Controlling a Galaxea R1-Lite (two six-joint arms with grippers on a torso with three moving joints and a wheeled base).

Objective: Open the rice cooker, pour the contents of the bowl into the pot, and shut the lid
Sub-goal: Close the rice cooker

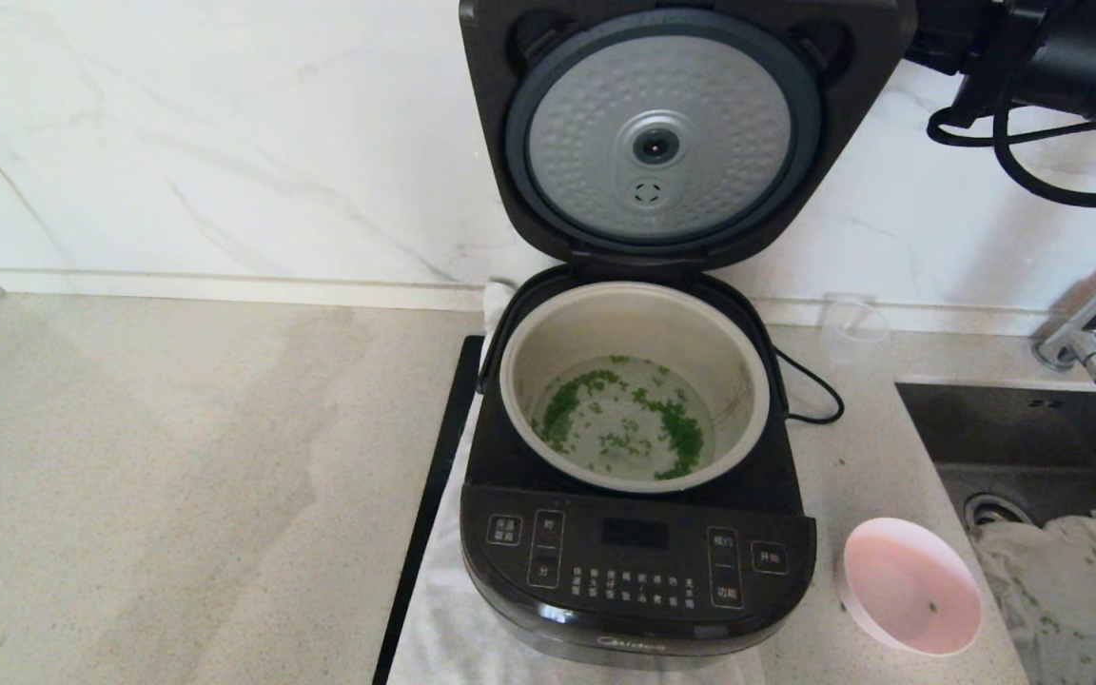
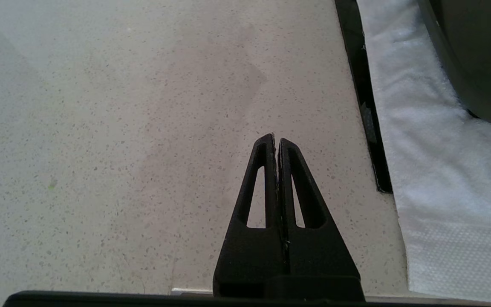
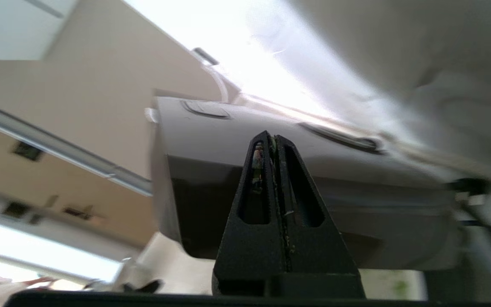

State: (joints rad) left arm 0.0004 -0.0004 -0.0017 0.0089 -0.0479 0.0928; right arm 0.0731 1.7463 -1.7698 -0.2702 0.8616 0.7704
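Lid (image 1: 662, 133) of the rice cooker (image 1: 638, 561) upright on its far hinge, dimpled silver underside facing out; probably stiff and fairly heavy, glossy black outside, so slippery under narrow fingertips. Best pushed on the outer top face, near the free edge, not gripped. Right gripper (image 3: 274, 138) at the far right, behind the lid, jaws pressed together on nothing, tips close to the black shell; touching or not, hard to say. Pot (image 1: 634, 381) seated in the cooker, contents (image 1: 624, 419) scattered over its floor. Bowl (image 1: 910, 585) on the counter to the near right, almost bare. Left gripper (image 2: 276, 143) parked over the counter at left, jaws closed. Clear cup (image 1: 852, 323) and sink (image 1: 1024, 438) to the right; nothing across the lid's swing.
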